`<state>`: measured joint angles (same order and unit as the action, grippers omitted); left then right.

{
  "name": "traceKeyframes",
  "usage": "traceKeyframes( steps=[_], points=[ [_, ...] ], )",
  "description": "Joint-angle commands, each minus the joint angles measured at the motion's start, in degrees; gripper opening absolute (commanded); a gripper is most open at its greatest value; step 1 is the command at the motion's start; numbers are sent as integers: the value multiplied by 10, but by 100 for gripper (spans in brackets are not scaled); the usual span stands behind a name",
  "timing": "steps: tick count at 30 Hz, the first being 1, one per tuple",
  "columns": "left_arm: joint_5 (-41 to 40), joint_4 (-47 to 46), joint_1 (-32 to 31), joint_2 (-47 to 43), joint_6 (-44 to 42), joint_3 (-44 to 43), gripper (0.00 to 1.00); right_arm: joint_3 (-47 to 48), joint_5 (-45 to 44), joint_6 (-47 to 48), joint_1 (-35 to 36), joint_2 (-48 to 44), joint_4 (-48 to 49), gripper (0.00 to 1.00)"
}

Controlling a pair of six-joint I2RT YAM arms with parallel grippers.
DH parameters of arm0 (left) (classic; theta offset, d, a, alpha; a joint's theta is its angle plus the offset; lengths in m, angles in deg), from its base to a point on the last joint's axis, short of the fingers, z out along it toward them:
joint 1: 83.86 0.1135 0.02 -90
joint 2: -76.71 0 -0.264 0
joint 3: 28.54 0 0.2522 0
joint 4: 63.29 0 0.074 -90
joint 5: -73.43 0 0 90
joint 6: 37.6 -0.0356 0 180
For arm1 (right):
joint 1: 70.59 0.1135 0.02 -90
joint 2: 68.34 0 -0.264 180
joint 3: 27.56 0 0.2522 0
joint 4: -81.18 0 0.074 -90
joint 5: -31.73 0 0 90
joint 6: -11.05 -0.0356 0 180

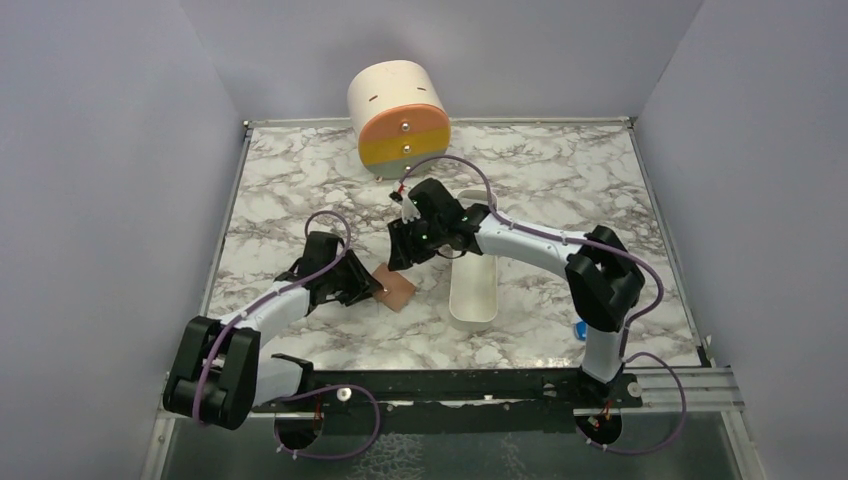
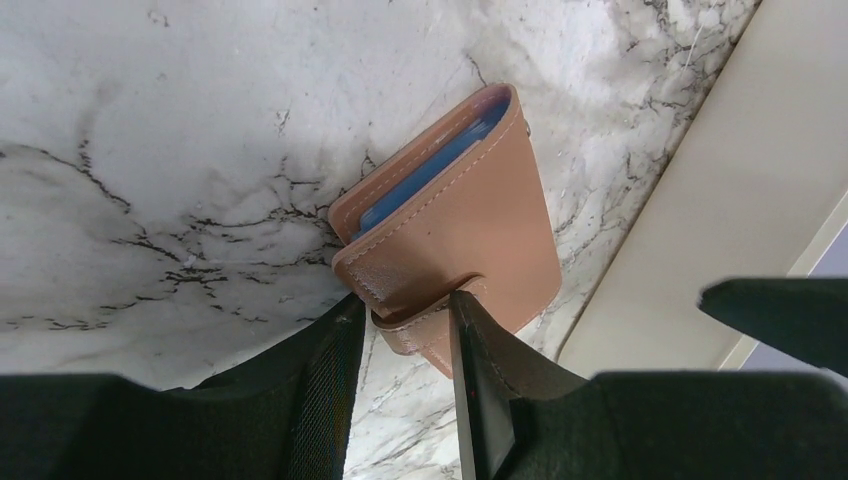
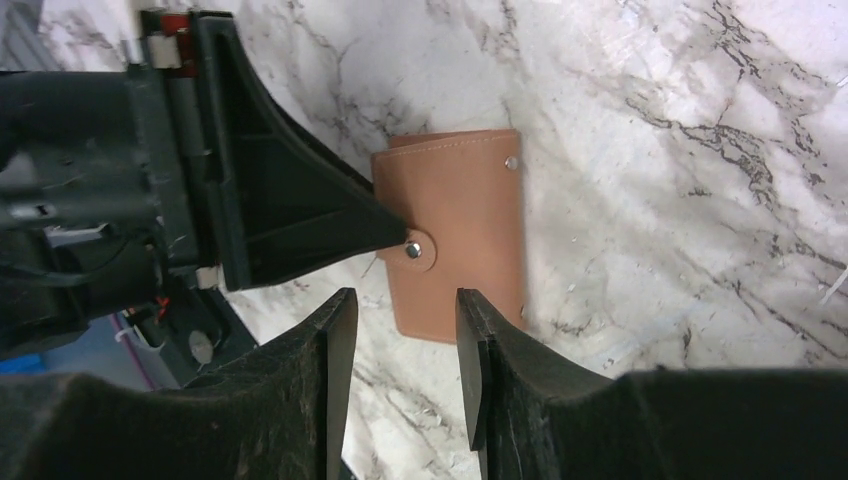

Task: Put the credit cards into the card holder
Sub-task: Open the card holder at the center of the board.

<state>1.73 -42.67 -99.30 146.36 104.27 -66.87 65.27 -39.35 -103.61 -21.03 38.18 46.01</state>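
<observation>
The tan leather card holder [image 1: 396, 291] lies folded on the marble, snap stud [image 3: 413, 251] up. My left gripper [image 2: 405, 300] comes in low from the left and is shut on the holder's strap tab [image 2: 425, 325], which fills the gap between its fingers. One left finger [image 3: 300, 215] reaches the stud in the right wrist view. My right gripper [image 3: 403, 297] hovers just above the holder's edge, open, with nothing between its jaws. A blue layer [image 2: 420, 180] shows inside the fold; card or lining, I cannot tell. No loose credit cards are in view.
A long white tray [image 1: 473, 292] lies just right of the holder. A cream cylinder with an orange and yellow face [image 1: 400, 118] stands at the back. A small blue block [image 1: 580, 328] sits by the right arm's base.
</observation>
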Motion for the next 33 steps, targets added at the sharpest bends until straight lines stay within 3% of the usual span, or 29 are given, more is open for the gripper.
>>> traceKeyframes(
  steps=[1,15,23,26,33],
  points=[
    [-1,-20,2,9,-9,-13,39,32,-21,32,4,39,-13,42],
    [3,-12,2,-14,-10,17,39,29,-6,34,4,112,-1,43],
    [6,-12,2,-15,-13,20,38,9,16,34,4,124,19,39],
    [8,-12,2,-17,-13,19,38,-4,12,30,4,129,25,33],
    [13,22,2,-26,-31,-14,41,-15,-9,24,4,89,23,2]
  ],
)
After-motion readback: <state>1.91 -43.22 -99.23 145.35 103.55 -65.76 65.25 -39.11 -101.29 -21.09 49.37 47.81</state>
